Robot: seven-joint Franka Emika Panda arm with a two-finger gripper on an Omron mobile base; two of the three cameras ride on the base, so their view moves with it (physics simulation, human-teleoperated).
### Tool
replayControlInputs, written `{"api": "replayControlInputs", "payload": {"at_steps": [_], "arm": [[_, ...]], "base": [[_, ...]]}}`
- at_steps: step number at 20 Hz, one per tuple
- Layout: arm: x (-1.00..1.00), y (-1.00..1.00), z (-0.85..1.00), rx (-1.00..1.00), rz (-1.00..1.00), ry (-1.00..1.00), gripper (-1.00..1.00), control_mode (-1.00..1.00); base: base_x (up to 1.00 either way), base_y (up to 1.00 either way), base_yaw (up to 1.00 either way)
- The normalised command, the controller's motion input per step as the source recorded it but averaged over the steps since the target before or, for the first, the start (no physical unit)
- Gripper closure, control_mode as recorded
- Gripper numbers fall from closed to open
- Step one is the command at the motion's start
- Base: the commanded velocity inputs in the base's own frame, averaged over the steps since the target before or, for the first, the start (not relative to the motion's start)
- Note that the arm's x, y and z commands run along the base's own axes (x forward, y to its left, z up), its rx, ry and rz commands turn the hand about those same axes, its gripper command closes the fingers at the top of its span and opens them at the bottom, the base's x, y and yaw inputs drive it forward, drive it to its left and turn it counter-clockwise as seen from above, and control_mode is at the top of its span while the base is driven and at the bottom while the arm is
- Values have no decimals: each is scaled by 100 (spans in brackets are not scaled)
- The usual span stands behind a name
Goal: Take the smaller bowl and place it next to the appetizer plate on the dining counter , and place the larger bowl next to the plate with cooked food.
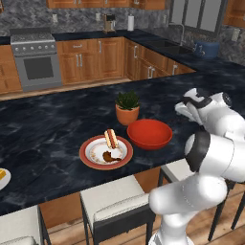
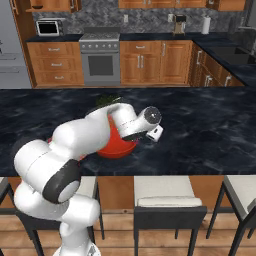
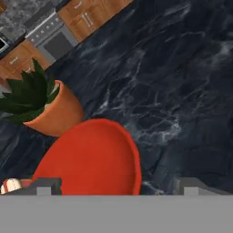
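The larger bowl, glossy red, rests on the black marbled dining counter, just right of the plate with cooked food, a red-rimmed plate. In the hand view the larger bowl lies below and to the left. My gripper hangs to the right of the bowl, open, its two tips far apart and holding nothing. In the right base view my arm hides part of the larger bowl. The appetizer plate, white with a yellow wedge, peeks in at the left edge. The smaller bowl is out of view.
A potted plant in a terracotta pot stands right behind the red bowl, close to my hand. Cushioned stools line the counter's near edge. A stove and wooden cabinets run along the far wall.
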Motion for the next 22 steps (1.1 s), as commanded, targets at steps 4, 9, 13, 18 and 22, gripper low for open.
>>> {"api": "replayControlInputs", "payload": {"at_steps": [4, 9, 13, 18, 22], "arm": [[-100, 38, 100, -33, 20, -8, -100, -100], [-100, 64, 100, -37, 16, -6, -100, -100], [-91, 63, 96, -28, 3, -2, -100, -100], [-100, 47, 68, -19, 0, -12, -100, -100], [-100, 23, 61, -13, 0, -16, -100, -100]], "base": [[0, 0, 0], [0, 0, 0], [0, 0, 0], [0, 0, 0], [0, 0, 0]]}}
